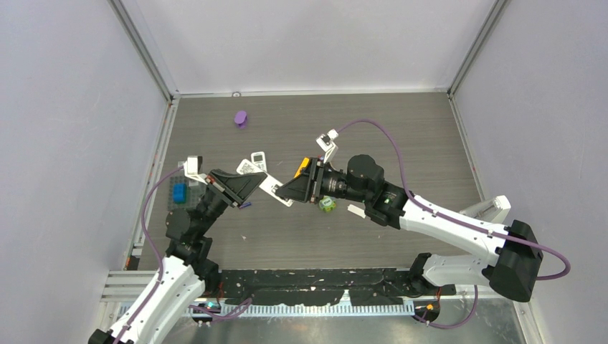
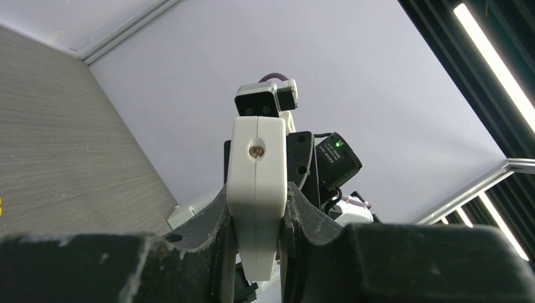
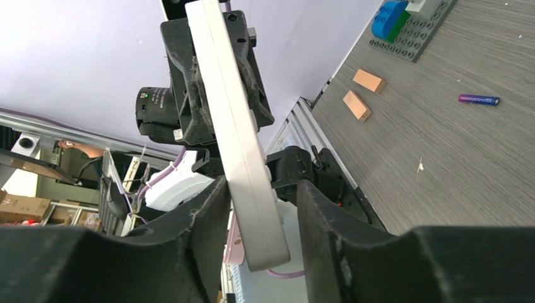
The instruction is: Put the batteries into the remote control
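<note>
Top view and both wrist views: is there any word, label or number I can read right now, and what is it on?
No text can be read in any view.
White remotes on the table: dark markings, too small to read.
Motor label below the green light: blurred.
Held remote: plain white edge, no print showing.

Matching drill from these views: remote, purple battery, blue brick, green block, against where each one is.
1 remote
2 purple battery
3 blue brick
4 green block

A on the grey studded plate
B off the table, clamped in the left gripper
C on the table by two tan blocks
D on the table beside the right arm

Pairs: 1-B, 2-C, 3-A, 4-D
</note>
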### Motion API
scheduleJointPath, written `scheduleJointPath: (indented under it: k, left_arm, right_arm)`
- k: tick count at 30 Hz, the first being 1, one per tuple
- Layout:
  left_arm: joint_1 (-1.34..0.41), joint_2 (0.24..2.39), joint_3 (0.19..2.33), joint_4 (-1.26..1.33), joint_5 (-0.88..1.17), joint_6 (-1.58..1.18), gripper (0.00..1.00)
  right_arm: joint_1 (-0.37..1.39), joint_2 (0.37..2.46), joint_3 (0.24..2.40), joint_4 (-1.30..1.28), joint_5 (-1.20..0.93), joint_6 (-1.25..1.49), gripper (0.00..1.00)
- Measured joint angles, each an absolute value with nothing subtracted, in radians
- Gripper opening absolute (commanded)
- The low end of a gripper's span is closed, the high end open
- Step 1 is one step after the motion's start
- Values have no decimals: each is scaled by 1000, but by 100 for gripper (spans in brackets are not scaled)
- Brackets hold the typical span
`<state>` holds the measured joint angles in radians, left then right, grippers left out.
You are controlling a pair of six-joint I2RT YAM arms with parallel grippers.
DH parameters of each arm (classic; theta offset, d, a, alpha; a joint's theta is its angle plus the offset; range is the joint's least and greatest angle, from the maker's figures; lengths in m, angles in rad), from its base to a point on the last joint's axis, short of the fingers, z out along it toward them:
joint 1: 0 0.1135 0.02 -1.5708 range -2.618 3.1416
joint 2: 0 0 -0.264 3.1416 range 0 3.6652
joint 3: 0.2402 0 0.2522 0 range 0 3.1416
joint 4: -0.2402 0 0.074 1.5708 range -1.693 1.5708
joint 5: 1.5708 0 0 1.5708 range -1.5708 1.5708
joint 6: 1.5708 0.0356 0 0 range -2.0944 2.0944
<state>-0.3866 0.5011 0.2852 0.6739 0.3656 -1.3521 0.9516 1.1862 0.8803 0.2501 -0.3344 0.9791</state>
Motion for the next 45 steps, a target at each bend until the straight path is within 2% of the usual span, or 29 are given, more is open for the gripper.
scheduleJointPath:
  k: [3, 7, 8, 9, 11, 13, 16, 22, 28, 32, 38, 45]
  left_arm:
    - [-387, 501, 282, 667, 365, -1349, 0]
    - [-387, 501, 280, 657, 360, -1358, 0]
    - [-387, 501, 280, 653, 358, -1358, 0]
    - [-387, 499, 280, 649, 358, -1357, 0]
    - [-387, 490, 280, 628, 354, -1355, 0]
    - [-387, 472, 281, 593, 348, -1325, 0]
    - [-387, 427, 302, 483, 323, -1268, 0]
    - [-387, 306, 435, 139, 203, -1085, 0]
    - [-387, 181, 597, -227, -41, -911, 0]
    - [-387, 120, 666, -387, -203, -833, 0]
    - [-387, 82, 712, -547, -335, -758, 0]
    - [-387, 77, 805, -661, -386, -693, 0]
  right_arm:
    - [952, 1187, 880, 247, -336, 972, 33]
    - [952, 1187, 882, 245, -339, 958, 31]
    - [952, 1187, 883, 241, -338, 955, 35]
    - [952, 1187, 885, 234, -336, 951, 50]
    - [952, 1187, 894, 213, -328, 943, 67]
    - [951, 1187, 902, 172, -308, 925, 79]
    - [944, 1187, 907, 123, -275, 900, 85]
    - [935, 1183, 919, 35, -174, 847, 83]
    - [936, 1250, 952, -43, -25, 811, 78]
    - [964, 1427, 1060, -101, 62, 769, 77]
    - [1073, 1800, 1373, -198, 170, 649, 71]
    - [1123, 2041, 1525, -187, 43, 278, 72]
